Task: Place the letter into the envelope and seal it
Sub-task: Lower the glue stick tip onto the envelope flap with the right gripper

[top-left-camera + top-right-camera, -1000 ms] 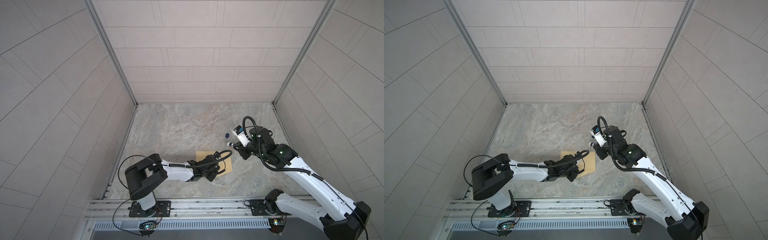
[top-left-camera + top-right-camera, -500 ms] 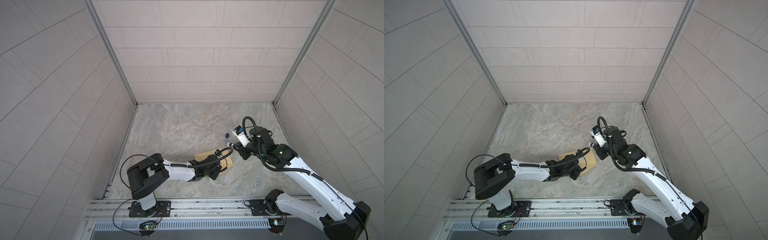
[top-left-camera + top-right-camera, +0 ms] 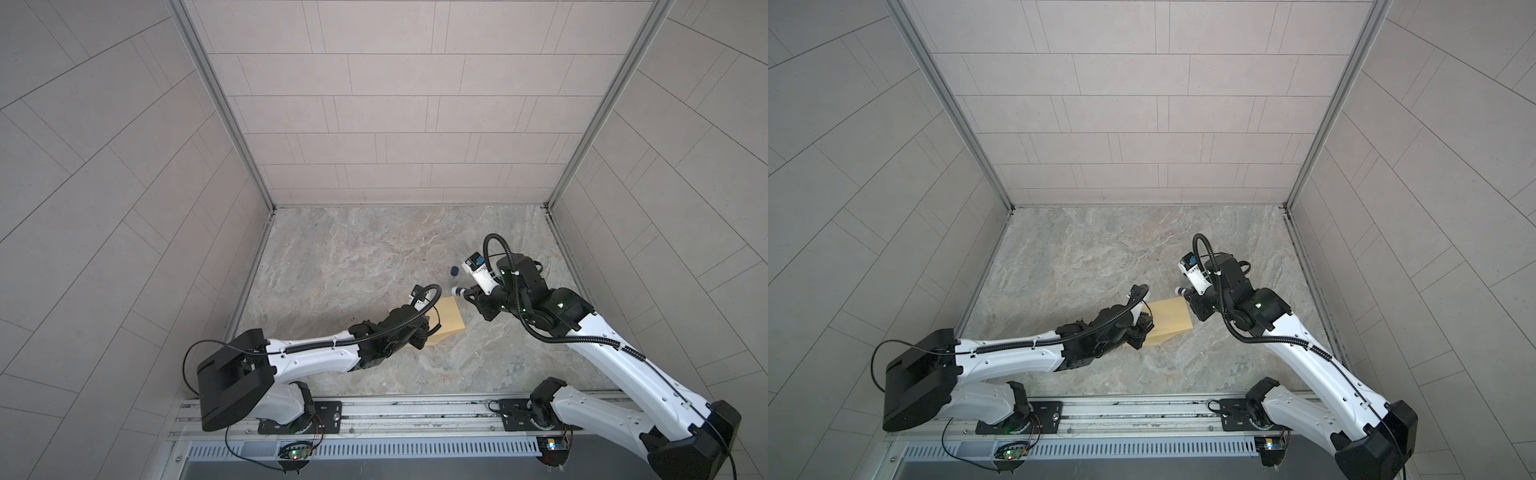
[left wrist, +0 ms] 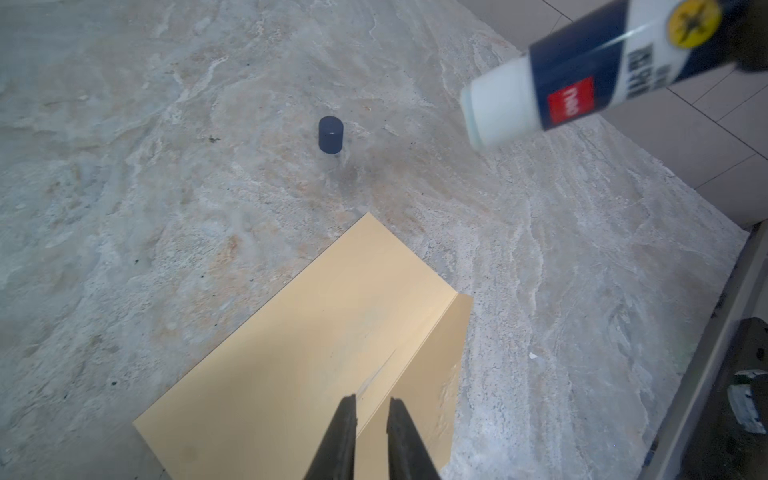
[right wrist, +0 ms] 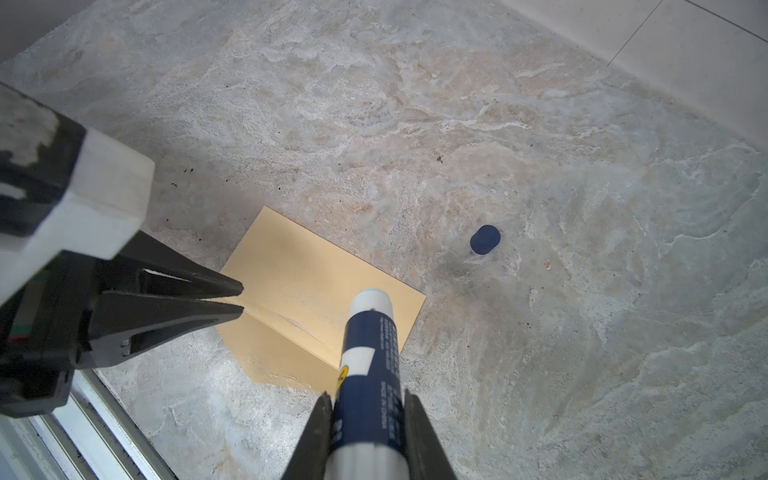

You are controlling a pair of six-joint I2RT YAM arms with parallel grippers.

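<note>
The mustard-tan envelope (image 3: 448, 318) (image 3: 1170, 319) lies flat on the marble table, its flap (image 5: 276, 353) creased along one long side. My left gripper (image 4: 372, 401) (image 5: 242, 298) sits low over one end of that crease, jaws a narrow gap apart, with the crease line showing between them. Just past the envelope's far corner, my right gripper (image 5: 368, 403) (image 3: 471, 294) is shut on a blue and white glue stick (image 5: 371, 345) (image 4: 561, 83). The stick is uncapped and its white tip hangs above the envelope's edge. The letter does not show in any view.
The glue stick's dark blue cap (image 3: 454, 272) (image 4: 330, 134) (image 5: 485, 239) lies on the table a short way behind the envelope. Tiled walls close in the table at the left, right and back. A metal rail (image 3: 395, 415) carrying both arm bases runs along the front.
The left gripper has moved a little to the left over the envelope, which has turned and now looks narrower. Its jaws have eased slightly apart. The right arm and glue stick have stayed put.
</note>
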